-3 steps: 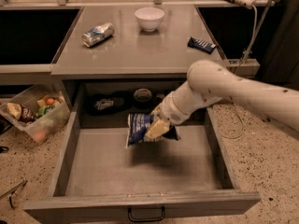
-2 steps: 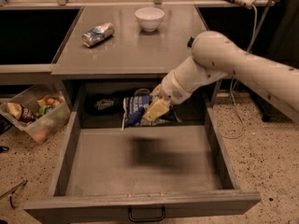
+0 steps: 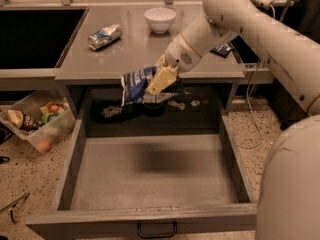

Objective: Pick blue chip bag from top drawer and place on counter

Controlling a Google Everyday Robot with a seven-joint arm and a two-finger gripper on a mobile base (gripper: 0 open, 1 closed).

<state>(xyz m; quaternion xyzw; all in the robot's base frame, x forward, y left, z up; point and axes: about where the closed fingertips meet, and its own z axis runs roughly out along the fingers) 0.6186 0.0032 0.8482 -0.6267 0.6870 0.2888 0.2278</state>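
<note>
The pincer is clamped on the blue chip bag, holding it in the air at the front edge of the table, above the back of the open top drawer. From the bag, a crushed can lies at 10 o'clock and a white bowl at 12 o'clock

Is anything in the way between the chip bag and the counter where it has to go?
Nothing visible. The gripper holds the blue chip bag at the front edge of the counter, above the open drawer. The crushed can and the white bowl sit farther back, away from that edge.
</note>
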